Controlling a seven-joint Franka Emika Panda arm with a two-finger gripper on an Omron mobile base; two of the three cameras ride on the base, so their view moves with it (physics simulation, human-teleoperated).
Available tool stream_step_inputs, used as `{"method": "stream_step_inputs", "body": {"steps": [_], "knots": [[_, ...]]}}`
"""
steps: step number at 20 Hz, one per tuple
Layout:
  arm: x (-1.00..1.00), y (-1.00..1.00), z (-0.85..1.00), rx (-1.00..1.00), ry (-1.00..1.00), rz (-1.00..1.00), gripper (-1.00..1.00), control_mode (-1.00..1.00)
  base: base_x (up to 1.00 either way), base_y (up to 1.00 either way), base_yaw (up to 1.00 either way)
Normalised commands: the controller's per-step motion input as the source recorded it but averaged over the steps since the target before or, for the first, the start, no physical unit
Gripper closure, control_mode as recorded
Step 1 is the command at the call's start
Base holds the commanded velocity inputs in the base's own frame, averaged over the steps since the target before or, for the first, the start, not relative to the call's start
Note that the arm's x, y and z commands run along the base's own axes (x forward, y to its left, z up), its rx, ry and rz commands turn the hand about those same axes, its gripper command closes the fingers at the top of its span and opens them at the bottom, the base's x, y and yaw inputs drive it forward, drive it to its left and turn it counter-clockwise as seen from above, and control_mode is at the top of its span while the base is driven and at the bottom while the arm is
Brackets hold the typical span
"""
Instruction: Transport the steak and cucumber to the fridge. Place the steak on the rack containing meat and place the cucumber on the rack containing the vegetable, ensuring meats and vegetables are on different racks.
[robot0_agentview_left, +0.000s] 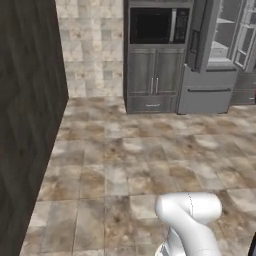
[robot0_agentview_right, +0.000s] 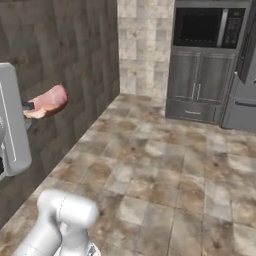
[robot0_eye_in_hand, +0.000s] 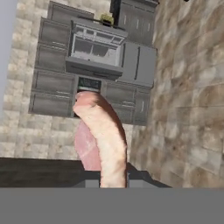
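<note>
The gripper (robot0_agentview_right: 30, 106) is clamped on one end of the steak (robot0_agentview_right: 49, 100), carried clear above the tiled floor (robot0_agentview_right: 165, 165) beside the dark wood wall, evidently for transit toward the fridge (robot0_agentview_left: 215, 55), standing open across the room.

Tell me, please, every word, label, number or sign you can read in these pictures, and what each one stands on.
None can be read.
The microwave has a control strip on its right side, too blurred to show any characters.
The fridge, the cabinet doors and the steak carry no lettering.
</note>
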Motion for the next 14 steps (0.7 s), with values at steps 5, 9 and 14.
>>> {"method": "stream_step_inputs", "body": {"steps": [5,9,14], "knots": [[0.00,0.00,0.00,0.00,0.00,0.00,1.00,1.00,1.00,-0.54,0.05],[0.00,0.00,0.00,0.00,0.00,0.00,1.00,1.00,1.00,-0.76,0.00],[0.00,0.00,0.00,0.00,0.00,0.00,1.00,1.00,1.00,-0.86,0.00]]}}
